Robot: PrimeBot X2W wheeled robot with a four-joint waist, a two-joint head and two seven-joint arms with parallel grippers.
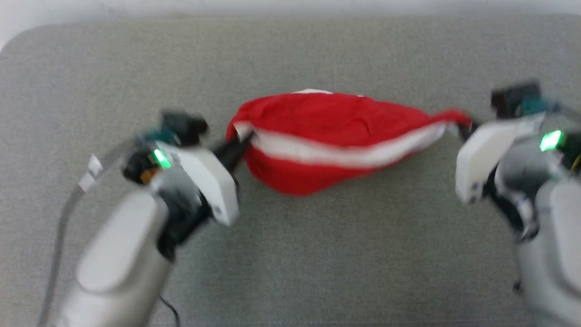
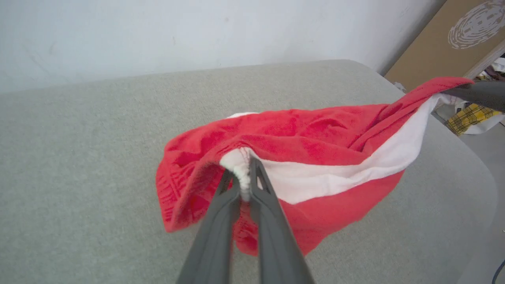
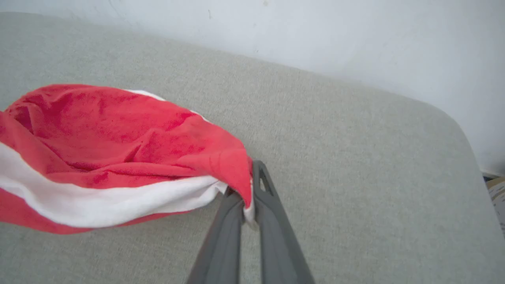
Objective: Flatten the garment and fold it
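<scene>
Grey woven cloth covers the wide table (image 1: 290, 254) with rounded corners, and a pale wall (image 2: 158, 31) stands behind it. Over the middle of this table hang the red soft-fabric shorts (image 1: 327, 118) with a white side stripe (image 1: 345, 154), stretched between both claws. The left claw (image 2: 244, 173) is pressed together on the white end of the stripe, just beside the gathered waistband (image 2: 173, 189). The right claw (image 3: 246, 189) is pinching the other end of the same stripe, at a red corner. I think they hold the two ends of one side so that the pull opens the bundle into a line and the rest can fall straight. The cloth sags in the middle like a pouch, so it is not flat yet. Whether its lowest part touches the table I cannot tell. Spreading must come first, folding after.
</scene>
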